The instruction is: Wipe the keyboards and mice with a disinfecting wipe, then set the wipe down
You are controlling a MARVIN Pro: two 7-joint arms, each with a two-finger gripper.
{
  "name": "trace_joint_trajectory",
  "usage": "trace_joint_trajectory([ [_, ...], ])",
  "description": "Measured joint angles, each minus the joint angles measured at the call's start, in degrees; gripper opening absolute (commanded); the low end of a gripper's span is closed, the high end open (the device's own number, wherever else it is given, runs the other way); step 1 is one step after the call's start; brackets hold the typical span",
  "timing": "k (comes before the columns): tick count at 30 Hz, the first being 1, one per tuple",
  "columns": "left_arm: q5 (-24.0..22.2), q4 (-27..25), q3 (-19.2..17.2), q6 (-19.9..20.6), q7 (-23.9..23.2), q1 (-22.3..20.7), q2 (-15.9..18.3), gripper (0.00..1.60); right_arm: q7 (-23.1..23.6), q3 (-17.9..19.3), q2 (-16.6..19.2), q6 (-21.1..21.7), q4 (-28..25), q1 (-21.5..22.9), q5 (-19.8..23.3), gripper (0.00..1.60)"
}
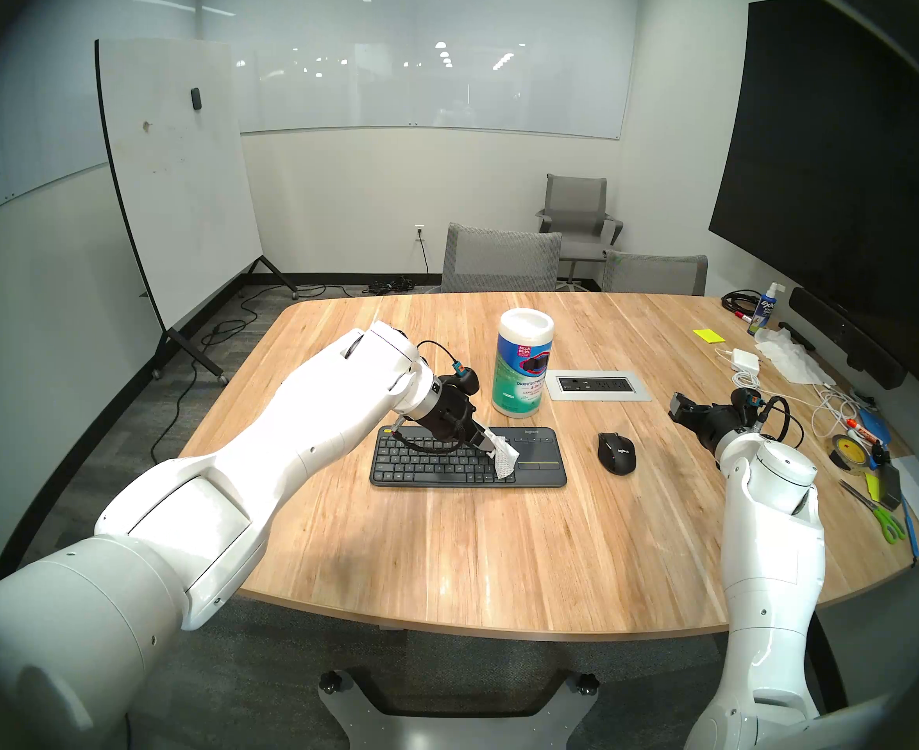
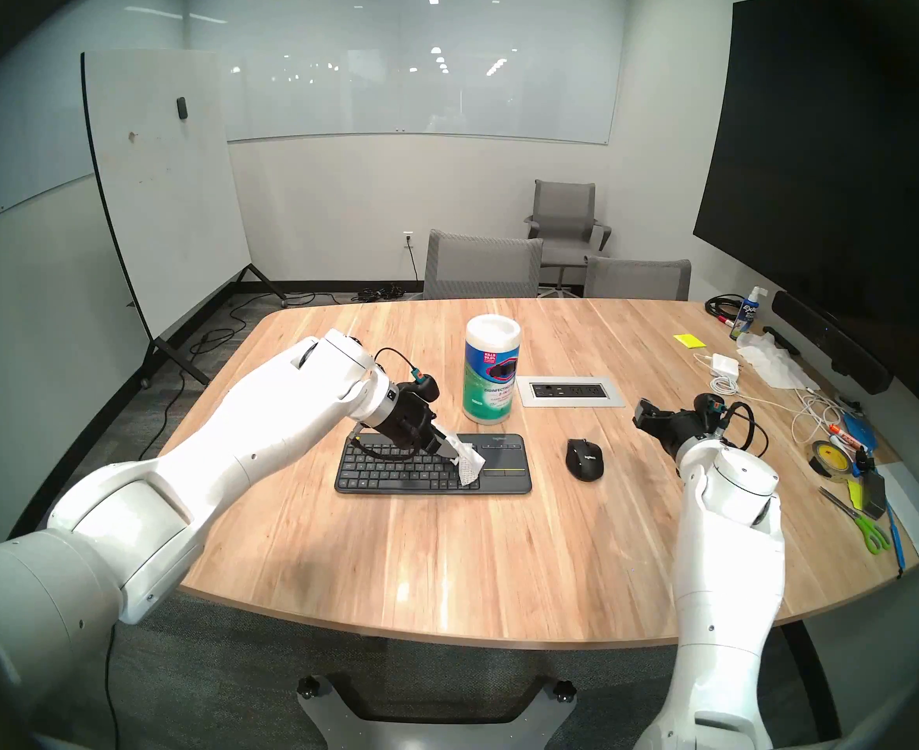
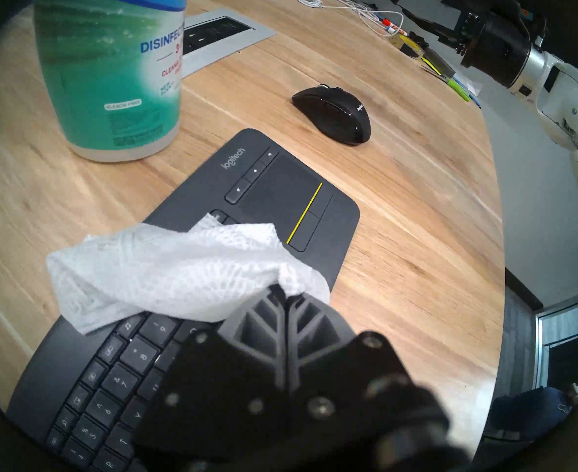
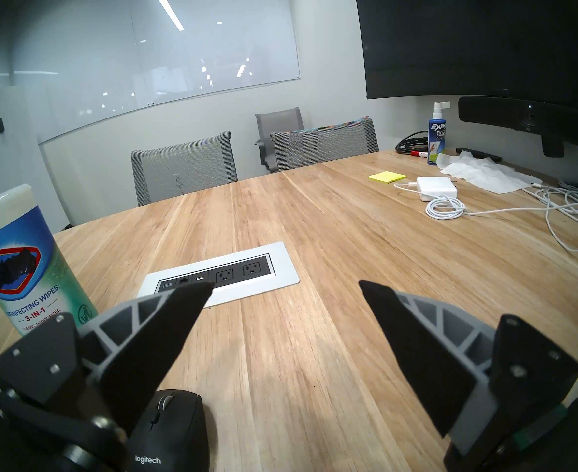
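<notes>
Two grippers face you: your left gripper [image 1: 492,449] pinches the white wipe [image 1: 505,458], which hangs over the keyboard [image 1: 541,470] beside its touchpad; your right gripper [image 4: 286,290] hovers spread and empty, right of the mouse [image 1: 615,452] on the table [image 1: 473,543].

"logitech" on keyboard [image 3: 246,202] and mouse [image 4: 168,430]; "DISINFECTING WIPES 3-IN-1" on canister [image 4: 25,277]
</notes>
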Motion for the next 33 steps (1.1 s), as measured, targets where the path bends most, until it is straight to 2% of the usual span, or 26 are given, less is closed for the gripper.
trace_joint_trajectory([
  [16,0.61,11.85,3.49,-4.92,-1.58,-5.10,-6.59,0.00,0.01,0.00,0.00,0.00,0.02,0.00,0.00,1.60],
  [33,1.13,23.38,4.21,-10.59,-0.89,-9.75,-12.36,0.00,0.01,0.00,0.00,0.00,0.02,0.00,0.00,1.60],
])
